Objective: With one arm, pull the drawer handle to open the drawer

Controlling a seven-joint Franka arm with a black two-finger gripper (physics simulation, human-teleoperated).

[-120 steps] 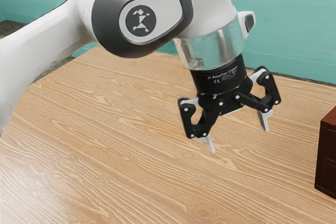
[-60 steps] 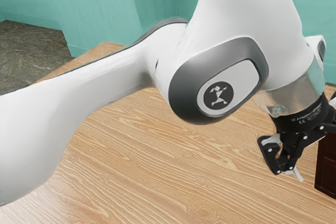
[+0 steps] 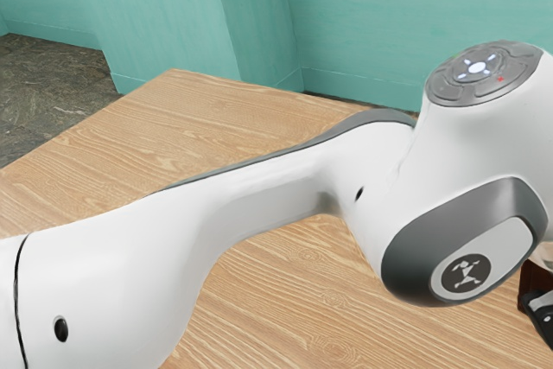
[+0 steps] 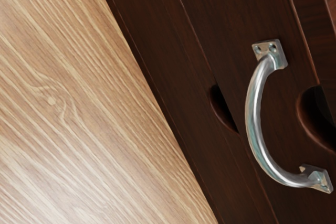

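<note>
Arm (image 3: 259,205) spans desk (image 3: 173,127) toward 4 o'clock, exterior view. Silver drawer handle (image 4: 251,119) bolted on dark drawer front (image 4: 173,51), beside desk surface. Grip state: cannot tell.

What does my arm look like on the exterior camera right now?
The arm is glossy white with rounded links and a grey seam band along it. A grey oval joint cap bears a black disc with a white emblem. On top sits a grey round button pad with lit blue-white keys.

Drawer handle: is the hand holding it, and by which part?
Nothing holds it: the silver handle on the dark drawer front is bare from end to end.
</note>
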